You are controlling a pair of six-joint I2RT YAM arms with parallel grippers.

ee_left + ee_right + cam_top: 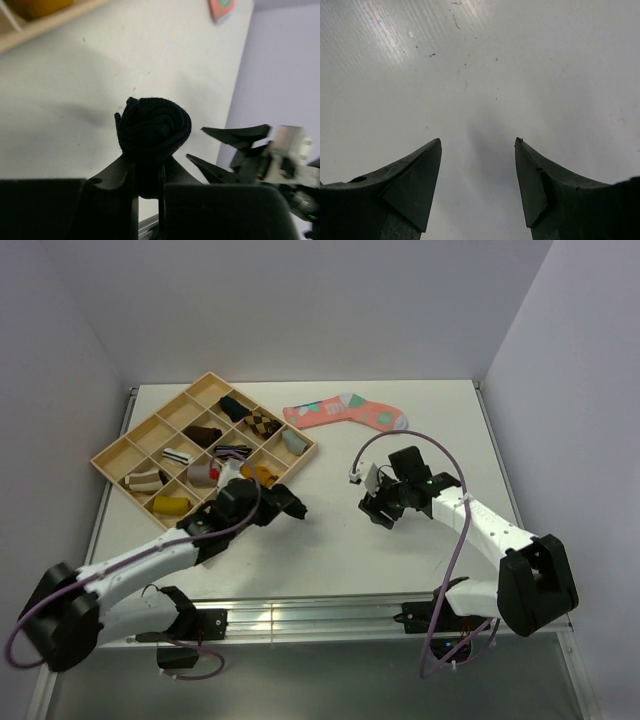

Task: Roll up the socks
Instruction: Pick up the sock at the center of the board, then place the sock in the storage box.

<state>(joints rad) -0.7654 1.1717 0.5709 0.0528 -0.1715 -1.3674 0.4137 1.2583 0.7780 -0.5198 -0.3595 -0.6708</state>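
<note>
left claw (147,172) clamped on black sock (155,125), rolled into tight ball | right claw (478,147) spread wide

White arms (140,560), black joints (540,585) (purple cables (464,525))

Roll (155,127) in L jaws, tray (150,413) behind.
</note>
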